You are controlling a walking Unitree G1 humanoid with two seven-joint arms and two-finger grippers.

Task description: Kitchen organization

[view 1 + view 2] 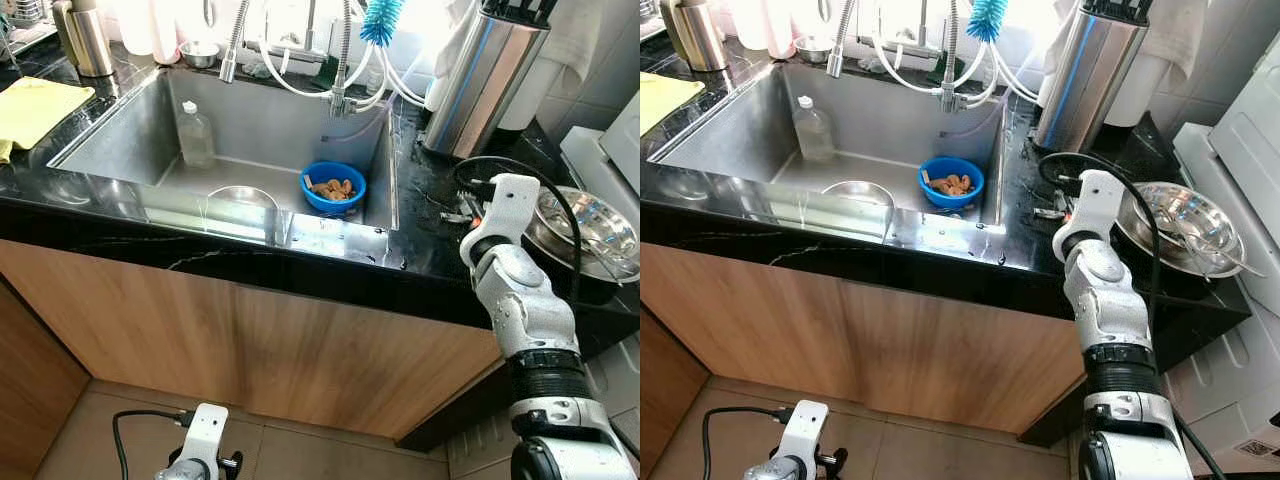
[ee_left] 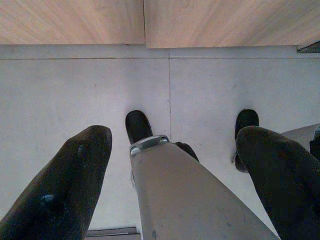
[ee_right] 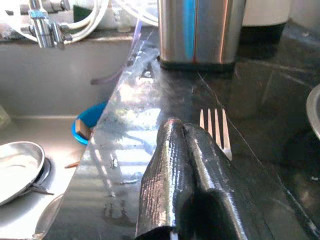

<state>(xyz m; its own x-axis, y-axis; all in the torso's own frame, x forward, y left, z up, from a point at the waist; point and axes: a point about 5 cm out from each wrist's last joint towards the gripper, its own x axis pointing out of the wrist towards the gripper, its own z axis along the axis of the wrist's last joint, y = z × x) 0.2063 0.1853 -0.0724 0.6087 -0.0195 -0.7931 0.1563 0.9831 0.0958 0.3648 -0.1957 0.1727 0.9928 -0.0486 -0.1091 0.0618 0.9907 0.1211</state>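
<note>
Right wrist view: right pincer [image 3: 186,131] over fork [image 3: 215,131] (not pinched).

— What lies hidden on the black countertop?
— The silver fork [image 3: 216,131]: its handle runs under the right gripper's [image 3: 184,131] black fingers, tines alone exposed.
— And in the steel sink?
— The round steel plate [image 3: 19,169] is cut by the frame edge; the blue bowl's [image 1: 334,187] brown contents are too small to identify.
</note>
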